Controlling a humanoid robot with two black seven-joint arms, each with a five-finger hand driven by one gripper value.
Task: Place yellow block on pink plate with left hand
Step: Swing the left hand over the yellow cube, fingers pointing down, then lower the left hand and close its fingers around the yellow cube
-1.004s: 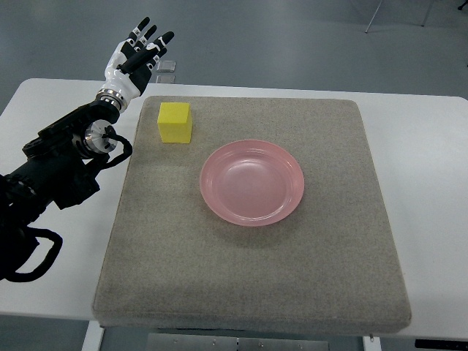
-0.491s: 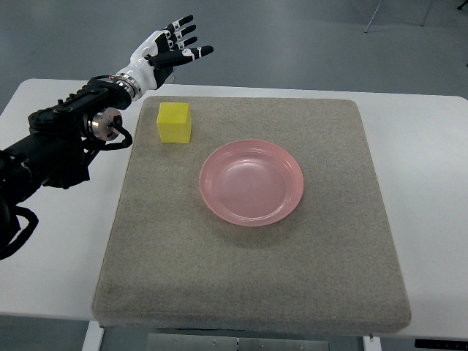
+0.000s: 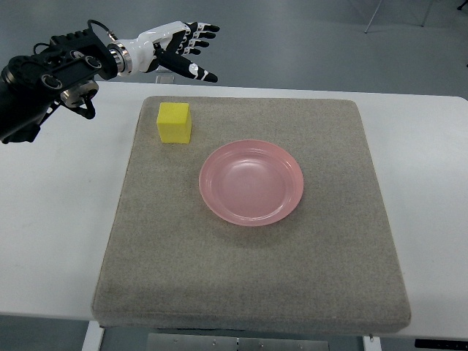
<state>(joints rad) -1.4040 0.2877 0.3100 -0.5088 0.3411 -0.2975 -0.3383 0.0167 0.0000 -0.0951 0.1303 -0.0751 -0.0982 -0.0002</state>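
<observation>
White table [image 3: 431, 175] carries a grey felt mat [image 3: 256, 270] covering most of its top. No right arm anywhere in frame.

Pink plate [image 3: 252, 183] sits empty, slightly up and left of mat centre.

Left arm [image 3: 51, 73] enters from the upper left edge, dark links, wrist pointing to picture right. Left hand [image 3: 175, 51] sits at the far edge of the table, beyond the mat's back border; height above the surface cannot be read from this steep view. Fingers [image 3: 205, 31] spread and extended, thumb splayed toward the block, nothing in the grasp.

Yellow block [image 3: 175, 122] rests on the mat near its far left corner, up and left of the plate, clear of the rim. Roughly cubic, so no real long axis; faces appear about square to the mat edges.

Key relation: block lies on the near side of the hand, almost directly below it in the picture, with a clear gap and no contact. Fingers point to picture right, across the block's line, not at it.

Judgement: reach stage, grasp not yet begun. Next move likely calls for bringing the hand nearer and down over the block while turning the palm toward it. Only the left hand is in view.
</observation>
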